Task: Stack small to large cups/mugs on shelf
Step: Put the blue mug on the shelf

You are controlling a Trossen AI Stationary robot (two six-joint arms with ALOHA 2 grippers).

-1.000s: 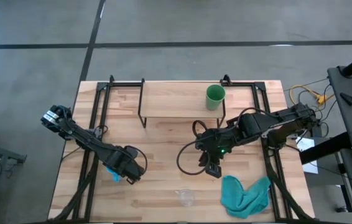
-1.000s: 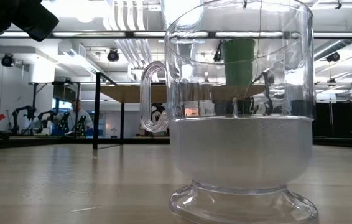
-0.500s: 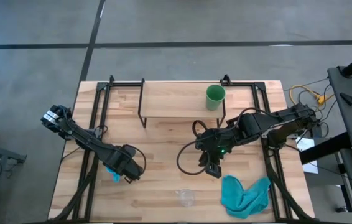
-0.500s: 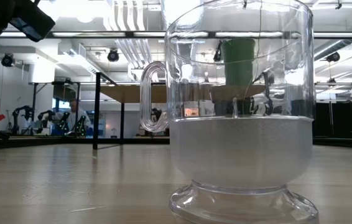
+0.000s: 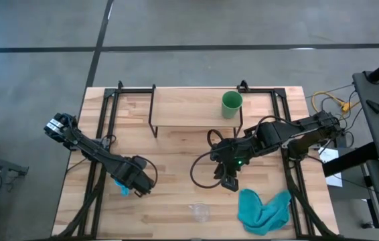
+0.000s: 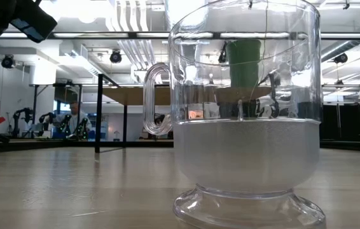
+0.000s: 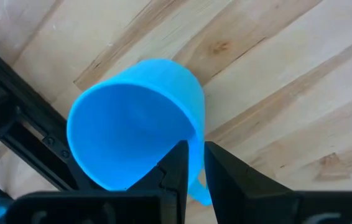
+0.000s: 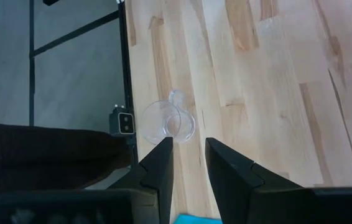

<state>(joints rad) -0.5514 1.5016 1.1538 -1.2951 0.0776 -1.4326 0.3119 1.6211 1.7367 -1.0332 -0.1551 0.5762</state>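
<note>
The bright blue mug [image 5: 121,185] is near the table's left edge, under my left gripper [image 5: 138,184], which is nearly shut above it; the left wrist view looks into its mouth [image 7: 132,124]. My right gripper [image 5: 230,182] is open and hovers over the middle of the table. The clear glass cup [image 5: 200,212] stands on its foot near the near edge, ahead of the right fingers [image 8: 163,122] and filling the low view [image 6: 247,108]. The green cup [image 5: 231,104] stands on the right end of the shelf [image 5: 183,107]. My left gripper [image 7: 194,165] hovers over the blue mug's wall at the rim [image 7: 194,134], near the handle [image 7: 199,193]. Both fingers are still above the mug's rim. The fingers come from above, slanting down. Whether the mug's base is on the table, I cannot tell.
A teal cloth [image 5: 263,209] lies crumpled near the table's near right corner, just right of the glass cup. Black frame rails [image 5: 102,134] run along both sides of the table. A small camera block [image 8: 124,122] sits at the near edge beside the glass cup.
</note>
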